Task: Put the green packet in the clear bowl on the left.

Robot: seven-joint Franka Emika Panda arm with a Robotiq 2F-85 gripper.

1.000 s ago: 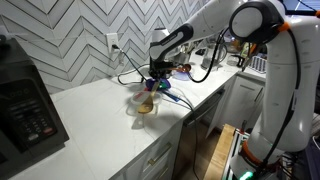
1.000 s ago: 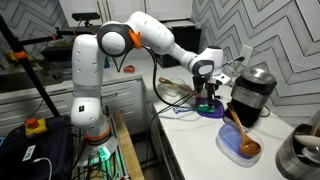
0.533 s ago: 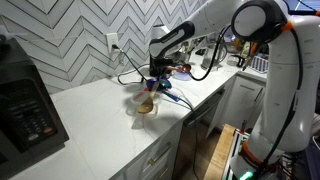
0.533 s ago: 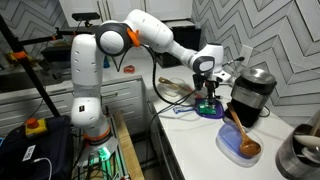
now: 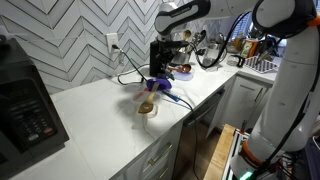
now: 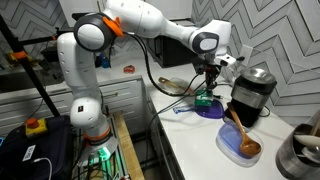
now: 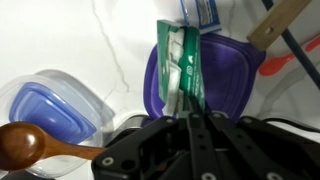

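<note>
My gripper (image 7: pixel 190 118) is shut on the green packet (image 7: pixel 178 62), which hangs from the fingertips above a purple-blue plate-like thing (image 7: pixel 228 80). In both exterior views the gripper (image 5: pixel 160 68) (image 6: pixel 207 84) is raised over the counter with the packet (image 6: pixel 204 99) just under it. The clear bowl (image 5: pixel 147 105) stands on the white counter nearer the front edge. It shows a blue lid-like container and a wooden spoon (image 6: pixel 236 127). In the wrist view the bowl (image 7: pixel 50 100) is at the lower left, apart from the packet.
A black appliance (image 5: pixel 25 100) stands at the counter's near end. A black coffee maker (image 6: pixel 252 92) and a metal pot (image 6: pixel 300 150) stand by the herringbone wall. Cables (image 5: pixel 130 72) run from a wall socket. The purple-blue thing (image 6: pixel 210 110) lies below the gripper.
The arm has lifted: the gripper rose from the purple-blue thing with the green packet in it. The bowl has not moved.
</note>
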